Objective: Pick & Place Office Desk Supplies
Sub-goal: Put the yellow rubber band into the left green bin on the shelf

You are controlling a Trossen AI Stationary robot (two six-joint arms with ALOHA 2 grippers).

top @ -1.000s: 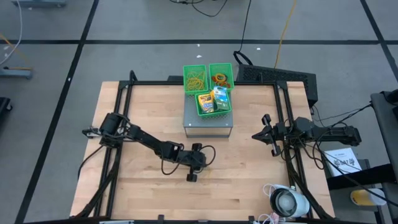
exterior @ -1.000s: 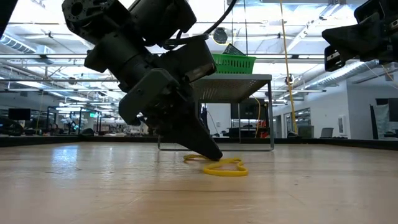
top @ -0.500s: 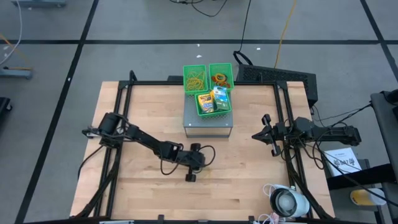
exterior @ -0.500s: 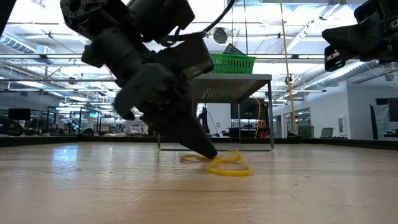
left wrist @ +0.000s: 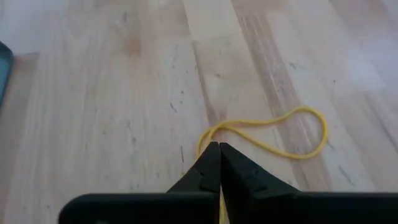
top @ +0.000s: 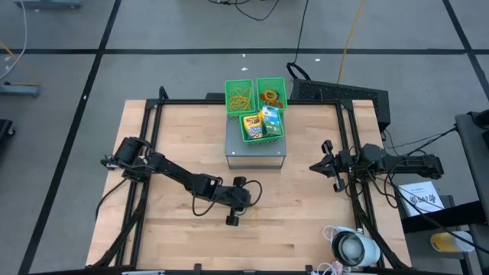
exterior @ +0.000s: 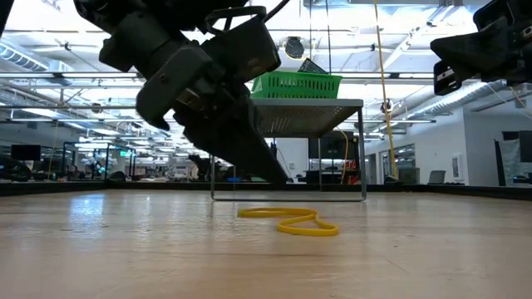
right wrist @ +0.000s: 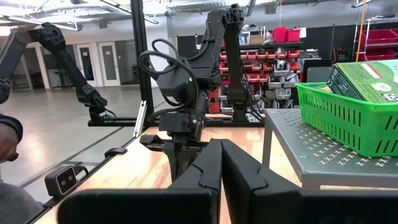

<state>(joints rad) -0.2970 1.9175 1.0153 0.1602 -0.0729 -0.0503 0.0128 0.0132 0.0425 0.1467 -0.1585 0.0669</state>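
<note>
Now: One Yellow Band Left Lying

Just one yellow rubber band (exterior: 289,221) lies flat on the tabletop (top: 306,206), directly below the clenched, empty left hand (exterior: 274,174). Three green mesh bins (top: 257,107) sit on a grey stand (top: 256,153). Both hands are clenched; the right hand (top: 327,164) waits at the tabletop's right edge.

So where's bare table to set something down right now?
Bare wood runs along the near edge between the left end effector and the white round device, and between the grey stand and the right end effector. The green bins are crowded.
</note>
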